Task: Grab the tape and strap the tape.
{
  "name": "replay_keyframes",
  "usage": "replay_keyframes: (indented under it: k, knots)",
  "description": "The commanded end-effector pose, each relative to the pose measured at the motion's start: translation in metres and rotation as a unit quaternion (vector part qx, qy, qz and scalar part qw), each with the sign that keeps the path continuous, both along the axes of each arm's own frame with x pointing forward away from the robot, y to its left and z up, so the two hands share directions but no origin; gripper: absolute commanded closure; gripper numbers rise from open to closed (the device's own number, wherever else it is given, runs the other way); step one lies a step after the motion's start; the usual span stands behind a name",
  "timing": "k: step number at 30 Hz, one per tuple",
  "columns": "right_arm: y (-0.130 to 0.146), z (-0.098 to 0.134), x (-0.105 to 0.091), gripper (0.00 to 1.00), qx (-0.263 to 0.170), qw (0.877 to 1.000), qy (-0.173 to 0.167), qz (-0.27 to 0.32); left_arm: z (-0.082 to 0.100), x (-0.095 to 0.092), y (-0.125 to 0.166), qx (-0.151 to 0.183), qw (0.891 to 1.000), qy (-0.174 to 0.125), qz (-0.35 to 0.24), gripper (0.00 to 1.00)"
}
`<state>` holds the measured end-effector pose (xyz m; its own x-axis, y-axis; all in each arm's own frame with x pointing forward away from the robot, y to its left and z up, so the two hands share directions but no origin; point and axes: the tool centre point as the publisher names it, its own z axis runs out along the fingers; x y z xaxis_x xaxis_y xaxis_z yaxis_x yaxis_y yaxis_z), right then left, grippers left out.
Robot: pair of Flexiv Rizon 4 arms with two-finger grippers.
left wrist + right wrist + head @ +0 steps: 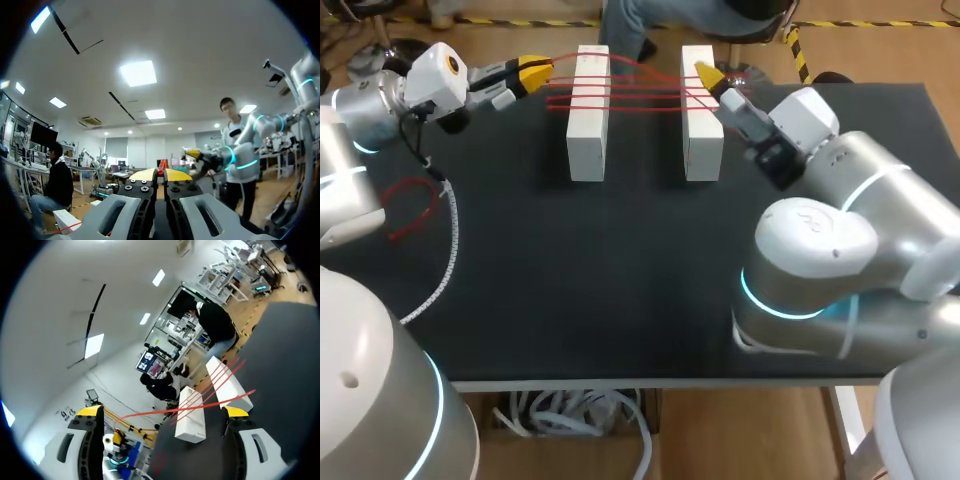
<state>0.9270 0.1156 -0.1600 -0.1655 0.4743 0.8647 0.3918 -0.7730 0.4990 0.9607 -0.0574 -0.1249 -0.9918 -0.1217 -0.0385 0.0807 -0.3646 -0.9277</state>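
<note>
Thin red tape (645, 90) is laid in several strands across two upright white rectangular blocks, the left block (588, 112) and the right block (701, 112), which stand side by side and apart at the far part of the black counter (620, 280). The strands run across the gap between the blocks, some level and some slanting.

The left gripper (533, 72) is just beside the left block's far outer corner. In the left wrist view its yellow-tipped fingers (145, 175) are nearly together, pinching a short piece of the red tape (160, 167) between them.

The right gripper (710, 78) is at the far end of the right block, close above it. In the right wrist view its fingers (90, 411) stand wide apart, and one red strand (200, 406) passes across the space between them, ahead of the tips; whether it touches either finger I cannot tell. Both white blocks lie ahead of this gripper.

On the counter's left part lie a red loop (410, 205) and a white braided cable (446, 265), well apart from the blocks.
</note>
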Motion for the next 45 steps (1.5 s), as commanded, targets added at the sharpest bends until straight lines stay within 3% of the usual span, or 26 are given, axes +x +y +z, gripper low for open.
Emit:
replay_keyframes:
  k: [1, 8, 37, 42, 45]
  knots:
    - [0.006, -0.004, 0.001, 0.00, 0.035, 0.999, -0.001, -0.012, -0.001, 0.000, 0.000, -0.002, 1.000, -0.001, 0.000, 1.00]
    - [0.011, -0.003, -0.001, 0.00, 0.062, 0.998, 0.005, 0.005, -0.001, 0.000, 0.000, -0.002, 1.000, -0.001, 0.000, 1.00]
    - [0.011, -0.003, -0.001, 0.00, 0.062, 0.998, 0.005, 0.005, -0.001, 0.000, 0.000, -0.002, 1.000, -0.001, 0.000, 1.00]
    - [0.023, -0.008, -0.003, 0.00, 0.166, 0.984, 0.053, -0.023, -0.001, 0.000, 0.000, -0.002, 1.000, -0.001, 0.000, 1.00]
    - [0.029, -0.009, -0.003, 0.00, 0.209, 0.975, 0.063, -0.041, -0.001, 0.000, 0.000, -0.002, 1.000, -0.001, 0.000, 1.00]
